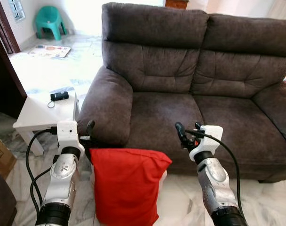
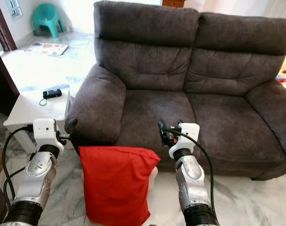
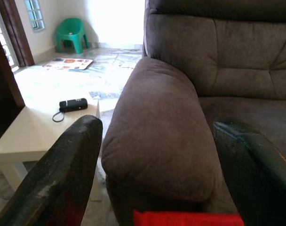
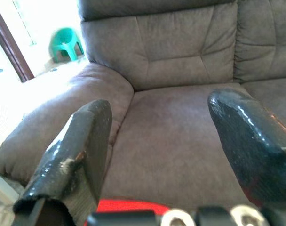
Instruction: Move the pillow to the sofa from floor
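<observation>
Left eye view puts my left claw (image 1: 90, 133) released at the pillow's 10 o'clock corner and my right claw (image 1: 186, 132) released at its 2 o'clock, neither gripping. The red pillow (image 1: 125, 184) stands on the floor (image 1: 180, 202) against the sofa (image 1: 180, 113) front, between both forearms, which reach forward, raised. I judge the grasp is next: close in, pinch, lift onto the seat.

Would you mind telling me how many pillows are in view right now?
1. The red pillow stands on the floor against the front of the brown sofa, between the left gripper and the right gripper. Others could lie out of frame.
</observation>
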`<state>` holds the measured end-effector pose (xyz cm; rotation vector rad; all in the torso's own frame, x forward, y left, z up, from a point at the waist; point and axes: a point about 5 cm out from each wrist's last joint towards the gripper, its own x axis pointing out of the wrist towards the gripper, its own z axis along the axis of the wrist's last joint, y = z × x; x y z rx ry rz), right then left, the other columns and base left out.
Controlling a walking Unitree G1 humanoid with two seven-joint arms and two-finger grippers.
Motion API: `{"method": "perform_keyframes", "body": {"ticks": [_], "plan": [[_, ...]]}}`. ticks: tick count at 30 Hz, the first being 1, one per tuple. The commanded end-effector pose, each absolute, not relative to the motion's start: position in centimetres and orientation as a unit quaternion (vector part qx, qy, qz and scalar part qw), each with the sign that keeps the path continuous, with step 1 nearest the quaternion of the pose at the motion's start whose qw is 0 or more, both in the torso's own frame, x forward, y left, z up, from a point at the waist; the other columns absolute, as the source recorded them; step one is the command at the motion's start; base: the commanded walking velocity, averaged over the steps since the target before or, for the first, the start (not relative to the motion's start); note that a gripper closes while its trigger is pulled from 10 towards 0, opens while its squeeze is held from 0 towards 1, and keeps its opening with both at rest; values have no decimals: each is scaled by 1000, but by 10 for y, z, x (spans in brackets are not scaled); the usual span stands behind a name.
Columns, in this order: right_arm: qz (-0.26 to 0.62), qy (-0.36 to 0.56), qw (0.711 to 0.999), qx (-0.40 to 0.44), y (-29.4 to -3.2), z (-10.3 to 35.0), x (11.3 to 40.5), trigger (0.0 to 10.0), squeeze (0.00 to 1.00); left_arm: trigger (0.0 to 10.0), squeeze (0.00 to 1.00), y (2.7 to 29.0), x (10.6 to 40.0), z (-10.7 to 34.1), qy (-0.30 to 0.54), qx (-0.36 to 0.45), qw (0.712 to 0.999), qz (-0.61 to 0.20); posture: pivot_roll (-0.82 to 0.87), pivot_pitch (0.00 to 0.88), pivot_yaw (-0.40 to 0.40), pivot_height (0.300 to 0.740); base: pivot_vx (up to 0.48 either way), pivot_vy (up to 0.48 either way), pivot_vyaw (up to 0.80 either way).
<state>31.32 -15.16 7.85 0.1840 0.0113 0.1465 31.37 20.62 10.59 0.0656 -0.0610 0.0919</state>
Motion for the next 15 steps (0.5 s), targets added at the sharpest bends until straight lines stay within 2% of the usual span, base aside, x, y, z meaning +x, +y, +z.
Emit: {"method": "perform_keyframes", "body": {"ticks": [1,15], "plan": [[74,9,994,85,-153,78,315,10000,0,10000,0,204,316,111,-39,35,998,44,16,0,-98,667,0,0,0],[78,12,993,82,-152,78,316,10000,0,10000,0,204,316,108,-32,21,998,44,15,0,-102,667,0,0,0]]}}
